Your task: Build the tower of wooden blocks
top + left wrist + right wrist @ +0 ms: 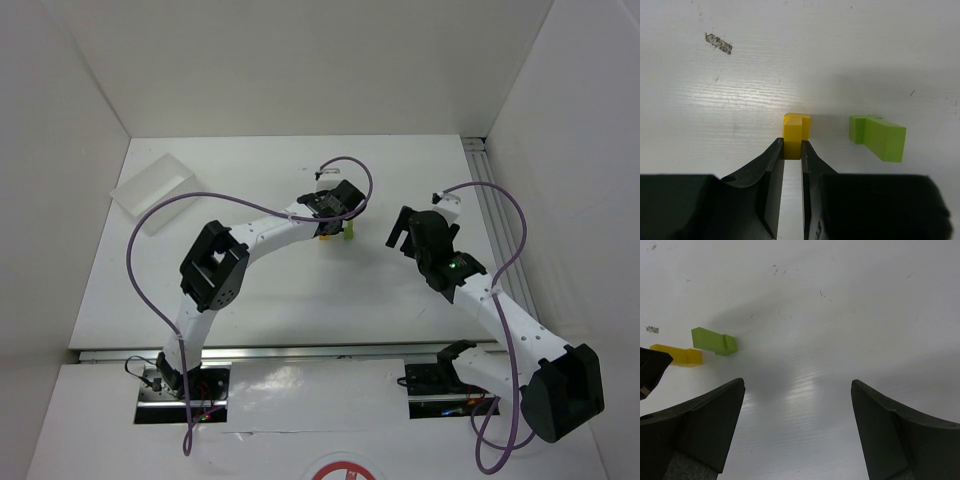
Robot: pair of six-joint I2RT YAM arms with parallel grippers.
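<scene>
The left gripper (792, 150) is closed narrow on the near end of the yellow block (796, 127). The block stands upright on the white table (840, 50), and the grip is probably meant to set it up as a pillar. The light green block (880, 137) stands near it, not touching. The right gripper (797, 385) hangs wide open and empty, perhaps to leave room.

White table (300, 300): yellow block (796, 131), green block (879, 136) side by side; tray (152, 190) far-left corner.
</scene>
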